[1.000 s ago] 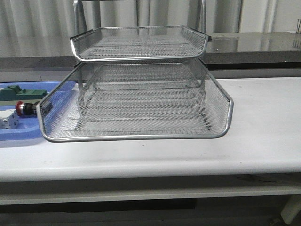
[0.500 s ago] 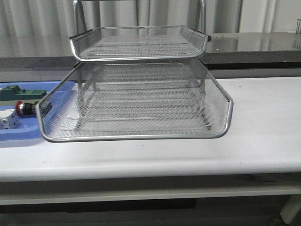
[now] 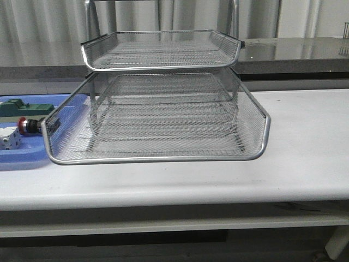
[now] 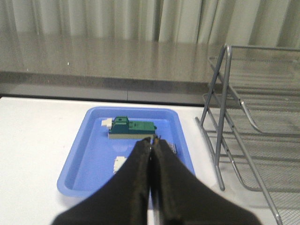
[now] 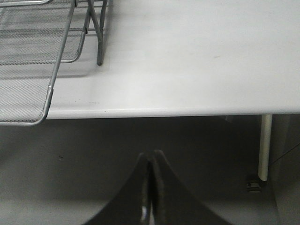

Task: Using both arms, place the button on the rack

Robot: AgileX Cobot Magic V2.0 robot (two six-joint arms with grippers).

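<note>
The button (image 3: 26,125) lies on its side in the blue tray, red head toward the left, close to the left front corner of the rack (image 3: 158,159). The rack is a silver wire-mesh stand in the middle of the table; its frame shows in the left wrist view (image 4: 224,117) and one corner in the right wrist view (image 5: 51,79). My left gripper (image 4: 151,140) is shut and empty above the near part of the blue tray, and its fingers hide part of the button there. My right gripper (image 5: 151,154) is shut and empty, off the table's front edge over the floor. Neither gripper shows in the front view.
The shallow blue tray (image 3: 22,158) at the table's left end (image 4: 89,154) also holds a green block (image 3: 24,107) (image 4: 131,128) and a white cube (image 3: 8,141) (image 4: 119,164). The white table (image 3: 305,142) extends to the right of the rack. A grey counter runs behind.
</note>
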